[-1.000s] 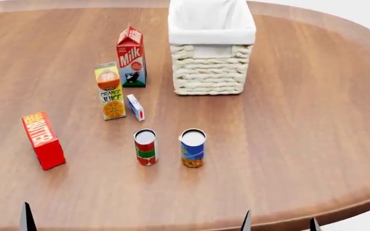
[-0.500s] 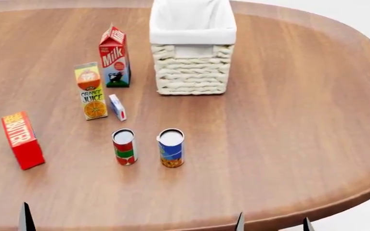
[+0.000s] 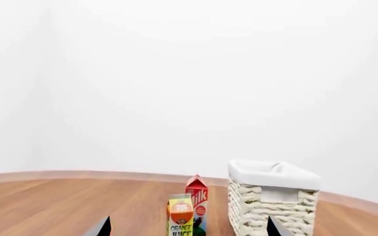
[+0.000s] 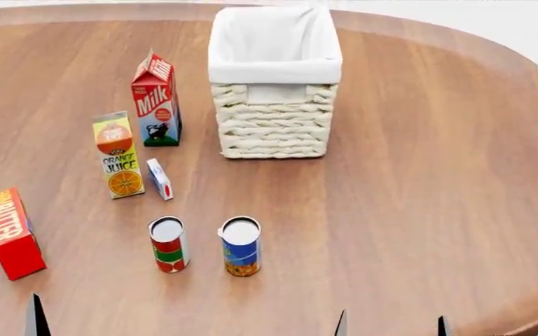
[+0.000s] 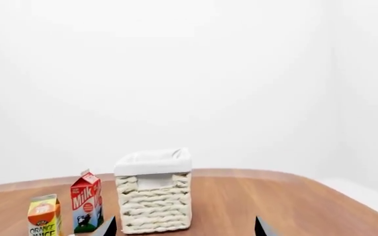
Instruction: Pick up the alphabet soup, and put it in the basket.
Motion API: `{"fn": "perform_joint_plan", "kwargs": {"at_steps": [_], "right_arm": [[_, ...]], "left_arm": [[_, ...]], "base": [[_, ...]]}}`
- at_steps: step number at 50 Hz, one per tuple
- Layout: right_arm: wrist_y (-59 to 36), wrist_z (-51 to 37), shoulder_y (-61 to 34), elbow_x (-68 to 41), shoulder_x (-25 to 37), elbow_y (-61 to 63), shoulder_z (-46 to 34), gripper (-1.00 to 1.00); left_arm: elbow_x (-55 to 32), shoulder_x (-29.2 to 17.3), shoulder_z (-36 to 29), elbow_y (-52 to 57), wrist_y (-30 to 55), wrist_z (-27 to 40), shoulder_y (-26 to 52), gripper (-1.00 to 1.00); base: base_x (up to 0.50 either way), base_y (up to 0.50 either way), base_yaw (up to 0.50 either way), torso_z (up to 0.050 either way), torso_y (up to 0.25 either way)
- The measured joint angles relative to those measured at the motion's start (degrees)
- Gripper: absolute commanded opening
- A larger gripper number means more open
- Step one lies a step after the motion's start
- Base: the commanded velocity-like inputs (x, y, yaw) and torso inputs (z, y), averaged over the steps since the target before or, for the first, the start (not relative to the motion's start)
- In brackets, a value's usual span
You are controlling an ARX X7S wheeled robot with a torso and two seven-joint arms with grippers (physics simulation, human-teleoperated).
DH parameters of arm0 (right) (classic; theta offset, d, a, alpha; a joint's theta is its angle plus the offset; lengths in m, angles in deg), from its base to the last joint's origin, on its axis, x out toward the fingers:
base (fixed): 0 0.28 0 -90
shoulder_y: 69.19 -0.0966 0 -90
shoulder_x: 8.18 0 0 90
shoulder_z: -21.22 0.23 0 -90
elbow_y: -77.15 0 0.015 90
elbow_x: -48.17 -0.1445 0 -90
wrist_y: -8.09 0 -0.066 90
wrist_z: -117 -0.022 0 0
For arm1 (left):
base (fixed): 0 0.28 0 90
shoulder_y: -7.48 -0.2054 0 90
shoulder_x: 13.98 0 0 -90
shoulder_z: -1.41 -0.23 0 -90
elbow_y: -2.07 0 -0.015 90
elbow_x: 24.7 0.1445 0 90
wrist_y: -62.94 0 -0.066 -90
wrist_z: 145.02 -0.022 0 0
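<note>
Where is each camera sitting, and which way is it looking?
Head view: up on the robot's head, looking down at the table; only gripper tips show at the bottom edge.
Left wrist view: low by the left gripper, looking level across the table; two fingertips show.
Right wrist view: low by the right gripper, looking level too; two fingertips show.
All three share the basket, milk carton and orange juice carton.

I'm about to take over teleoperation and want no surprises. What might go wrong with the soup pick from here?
The alphabet soup stands close beside the red and green can, so a wide grasp may bump or grab the wrong one.

The basket is tall, so a low carry could strike its rim and drop the can.

Neither wrist view shows the soup, so alignment rests on the head view alone.
</note>
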Motion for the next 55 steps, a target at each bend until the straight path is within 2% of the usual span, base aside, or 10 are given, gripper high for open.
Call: {"fn": "perform_joint_plan", "kwargs": {"at_steps": [55], "right_arm": [[0.1, -1.8, -1.1, -1.2, 1.1, -1.1, -0.9, 1.0]], "left_arm": [[0.0, -1.3, -1.1, 0.3, -0.9, 1.9, -0.1, 1.0]], "base": [[0.22, 0.0, 0.0, 0.0, 0.0]]}}
